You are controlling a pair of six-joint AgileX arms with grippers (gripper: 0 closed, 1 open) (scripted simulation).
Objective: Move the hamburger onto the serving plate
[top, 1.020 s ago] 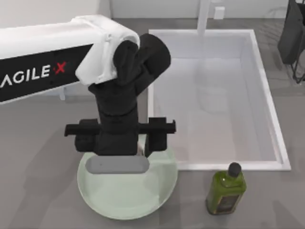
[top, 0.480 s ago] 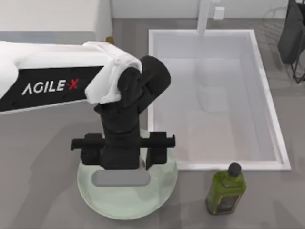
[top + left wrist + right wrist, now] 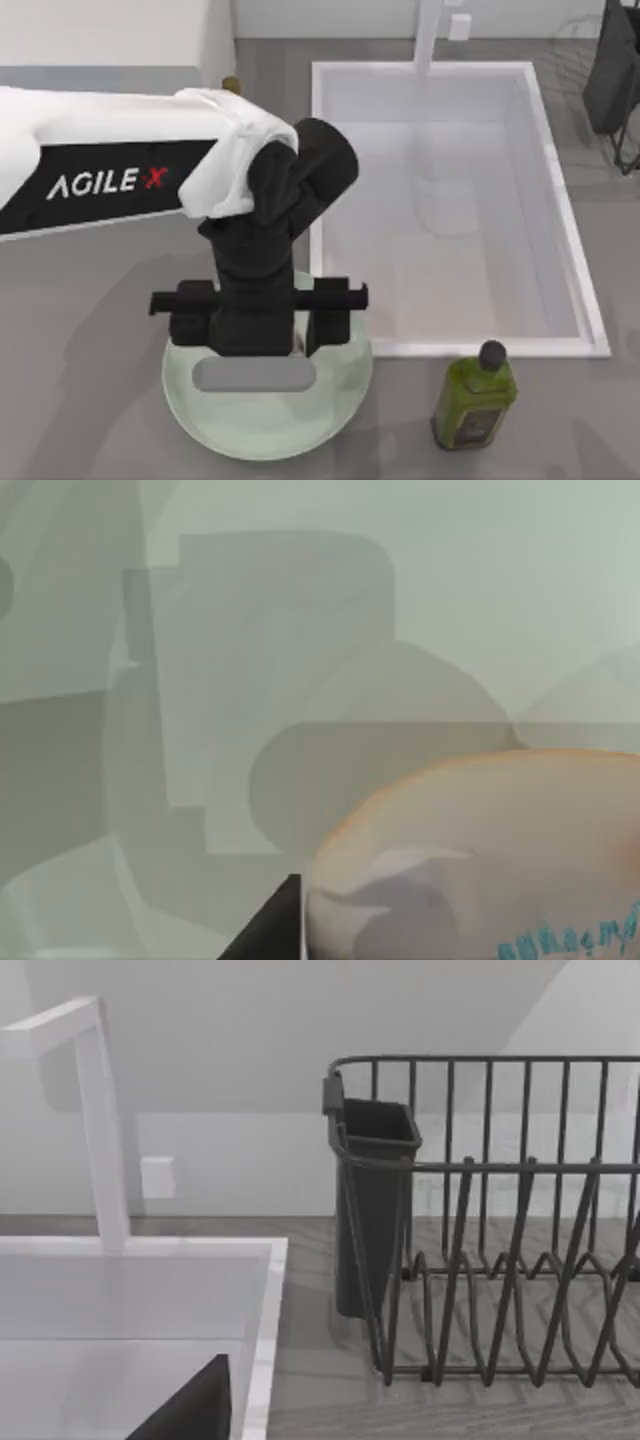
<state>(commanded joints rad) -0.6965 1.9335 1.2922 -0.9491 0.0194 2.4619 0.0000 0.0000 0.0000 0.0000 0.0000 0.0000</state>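
From above I see my left gripper (image 3: pixel 262 330) hanging low over the serving plate (image 3: pixel 330 420), the pale mint-green glossy dish just left of the white sink (image 3: pixel 560 200), with a green bottle (image 3: pixel 474 398) near its right rim. Through the left wrist camera the hamburger (image 3: pixel 480 850) looks like a smooth, rounded cream-white lump with an orange edge along its top and some teal print low on its side, sitting right against the plate's glossy surface beside a dark fingertip (image 3: pixel 275 930); I cannot tell how far the fingers are parted or whether they grip it. My right arm is parked off by the dark wire dish rack (image 3: pixel 490 1260).
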